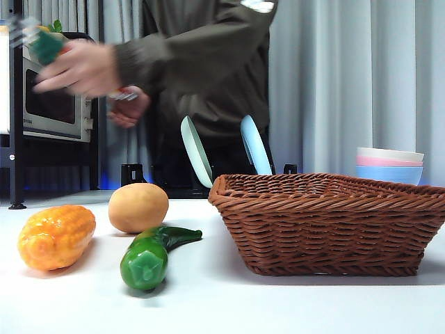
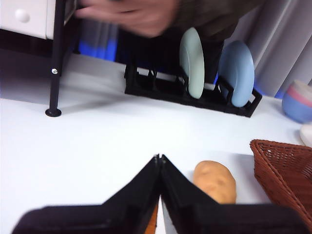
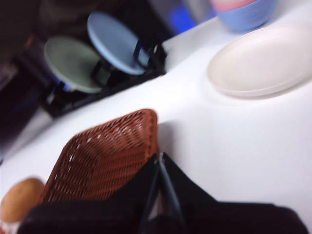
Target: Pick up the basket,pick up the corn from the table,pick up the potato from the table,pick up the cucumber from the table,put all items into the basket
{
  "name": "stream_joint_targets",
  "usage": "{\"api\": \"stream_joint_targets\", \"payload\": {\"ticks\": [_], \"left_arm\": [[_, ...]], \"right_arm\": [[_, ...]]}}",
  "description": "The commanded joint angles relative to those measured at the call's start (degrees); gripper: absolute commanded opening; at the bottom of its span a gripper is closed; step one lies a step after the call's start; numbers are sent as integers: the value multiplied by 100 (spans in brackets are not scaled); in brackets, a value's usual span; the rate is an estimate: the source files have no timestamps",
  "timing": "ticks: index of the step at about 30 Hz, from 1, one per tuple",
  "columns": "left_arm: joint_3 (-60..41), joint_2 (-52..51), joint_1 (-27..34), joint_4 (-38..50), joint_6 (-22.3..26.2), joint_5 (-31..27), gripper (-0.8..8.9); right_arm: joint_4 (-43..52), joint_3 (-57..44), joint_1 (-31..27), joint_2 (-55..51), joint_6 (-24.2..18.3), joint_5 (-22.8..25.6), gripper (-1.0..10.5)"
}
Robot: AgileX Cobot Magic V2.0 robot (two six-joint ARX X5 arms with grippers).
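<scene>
A person's hand is motion-blurred; the left tool hides most of the corn.

corn: placed at the table's left
potato: set just right of and behind it
cucumber: laid before the potato
basket: stood at the right
plate rack: seen behind

My right pincer has its jaws pressed together high in front of the basket. I see the potato beside the basket, a cream plate on the white surface, and green and blue plates standing in a black rack.
</scene>
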Motion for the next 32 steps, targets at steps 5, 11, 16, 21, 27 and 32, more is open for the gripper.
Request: {"api": "stream_joint_targets", "payload": {"ticks": [5,11,16,21,27,32], "left_arm": [[1043,1351,4,-511,636,702,-7],[1829,2496,2,-992,988,1421,7],[2107,3112,0,-1008,1027,1585,331],[2122,3351,-2,-1008,1012,1580,351],[2122,3484,-2,-1003,1012,1574,351],[2127,3567,-2,-1005,911,1574,351]], "right_arm": [[-361,1130,-2,1801,-949,-1019,-5],[-981,1993,0,3185,-1600,-1871,29],[-1193,2358,4,3901,-1674,-1871,337],[-1196,2507,13,4395,-1786,-1829,348],[-1200,2697,214,5169,-1923,-1392,347],[-1200,2883,431,5923,-1926,-1362,342]]}}
